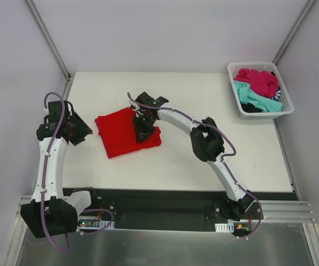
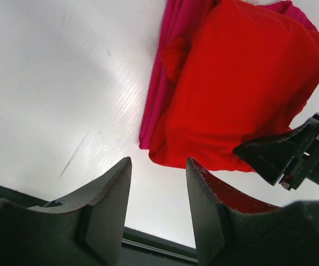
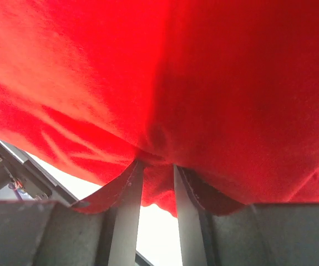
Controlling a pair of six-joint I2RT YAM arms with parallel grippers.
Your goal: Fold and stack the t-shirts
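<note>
Red cloth takes the eye here. Off to the left, the left claw (image 1: pixel 77 128) hangs by the counter's (image 1: pixel 203 100) edge, jaws apart and empty, clear of the shirts. Just right of it the red t-shirt (image 1: pixel 120 136) lies on the counter, folded to a rough square. A magenta-pink t-shirt (image 2: pixel 157 91) peeps out from beneath its edge. The right claw (image 1: pixel 143 130) is down on the red one's right-hand side. Its fingers stand a little apart with a pucker of cloth at their tips, and I cannot tell whether they pinch it or only touch it. Far right, a white basket (image 1: pixel 251 64) holds more t-shirts (image 1: pixel 256 82), magenta, teal and dark. To my eye the red shirt's fold is being finished on top of the pink one. Next, the right claw would need to let go cleanly, lift without dragging the fold, then reach for the basket.
</note>
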